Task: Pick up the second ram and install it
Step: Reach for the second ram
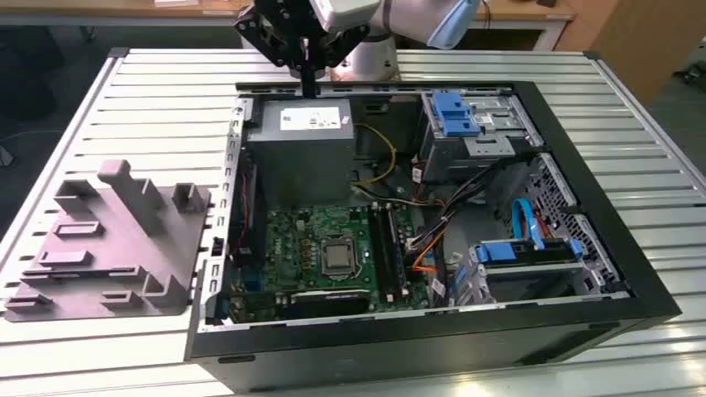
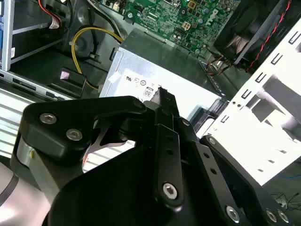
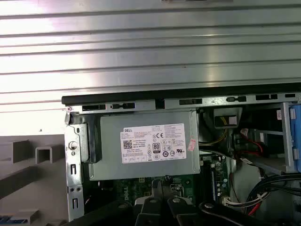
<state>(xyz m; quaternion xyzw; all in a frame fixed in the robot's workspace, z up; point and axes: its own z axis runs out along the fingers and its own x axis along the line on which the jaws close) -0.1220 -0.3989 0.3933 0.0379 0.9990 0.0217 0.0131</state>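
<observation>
The claw hangs over the far end of an open computer case that lies on its side on the slatted metal bench. In the second wrist view its black fingers are drawn together at the tips, with no board between them. Straight below the claw sits the grey power supply, its white label facing up. Past the power supply, farther from the claw, the green motherboard lies flat in the case, and its long dark memory slots run along the edge toward the exterior view's right. A yellow cable loops beside the power supply, and a blue drive bracket stands on the exterior view's right of the claw. Outside the case, well apart from the claw toward the exterior view's left, a grey plastic tray with upright tabs rests on the bench. In the first wrist view a thin blue strip lies on that tray at the picture's edge; this may be the second ram, though too little of it shows to be sure.
</observation>
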